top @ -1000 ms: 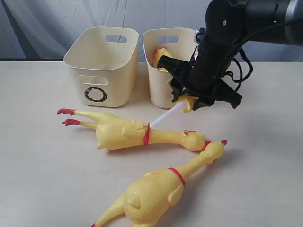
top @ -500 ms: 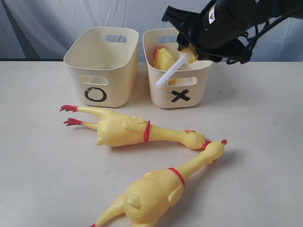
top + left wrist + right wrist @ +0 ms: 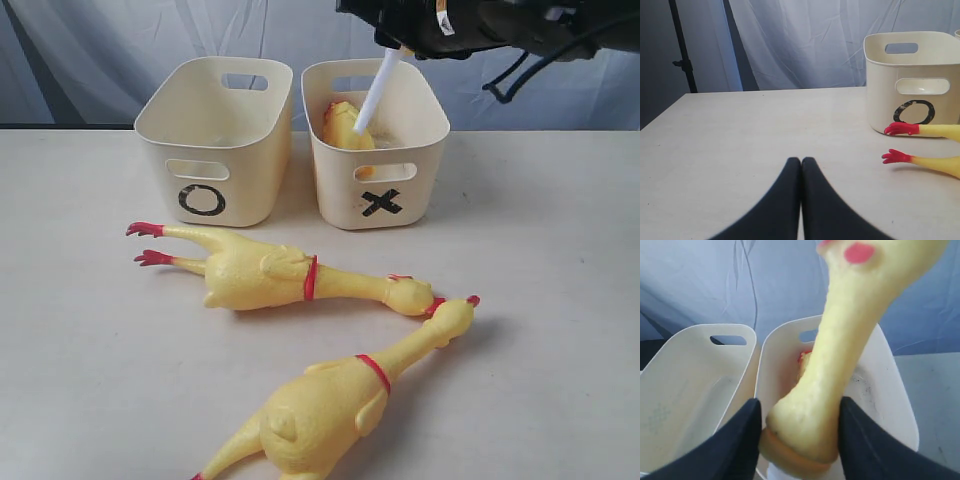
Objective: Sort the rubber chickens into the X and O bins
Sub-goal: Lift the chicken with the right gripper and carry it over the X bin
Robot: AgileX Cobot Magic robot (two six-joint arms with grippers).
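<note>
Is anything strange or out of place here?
Nothing is spilled or broken. One oddity: the held chicken in the right gripper slants over the X bin and looks white in the exterior view, unlike the yellow chickens.

exterior: front of table (image 3: 560, 300), a little above, O bin (image 3: 240, 170) and X bin (image 3: 340, 190) upper middle | left wrist: low, near table, faces O bin | right wrist: very close above both bins | shared: O bin, all three

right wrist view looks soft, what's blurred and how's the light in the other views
Right wrist view: the held chicken and right gripper sit close and blurred, the X bin behind sharper. Left wrist view: shut left gripper is soft-edged. Exterior view: even light, faint shadows under the table chickens, no glare.
</note>
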